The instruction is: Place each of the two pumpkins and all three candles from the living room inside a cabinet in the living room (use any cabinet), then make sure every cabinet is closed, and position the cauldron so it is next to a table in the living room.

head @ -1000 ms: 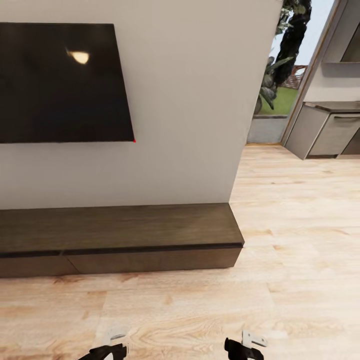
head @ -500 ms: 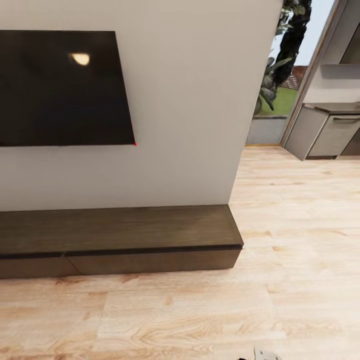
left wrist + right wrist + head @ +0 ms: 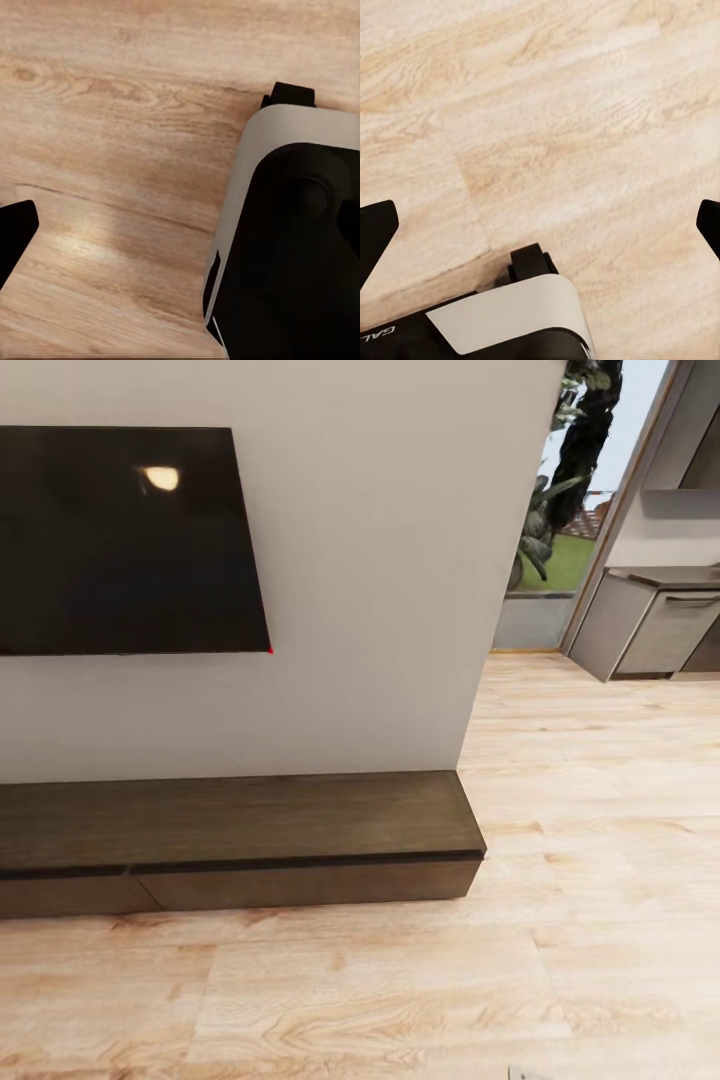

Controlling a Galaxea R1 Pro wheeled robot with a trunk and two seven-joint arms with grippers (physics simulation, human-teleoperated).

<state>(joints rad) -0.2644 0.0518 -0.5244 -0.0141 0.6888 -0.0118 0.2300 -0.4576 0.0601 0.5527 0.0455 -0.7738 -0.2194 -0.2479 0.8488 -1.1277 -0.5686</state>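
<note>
My right gripper (image 3: 540, 225) hangs over the pale wood floor (image 3: 400, 980), its two dark fingertips (image 3: 375, 229) far apart at the picture's edges with nothing between them. My left gripper (image 3: 15, 236) also points at the floor; one black fingertip shows and my grey-and-black base (image 3: 292, 232) covers the other side, so I cannot tell how its fingers stand. Ahead, the cabinet (image 3: 240, 840) lies along the foot of a white wall (image 3: 380, 560), its fronts flush and its top bare. A dark screen (image 3: 120, 540) hangs above it. Farther right stand grey cupboards (image 3: 650, 625) and plants (image 3: 560, 490).
</note>
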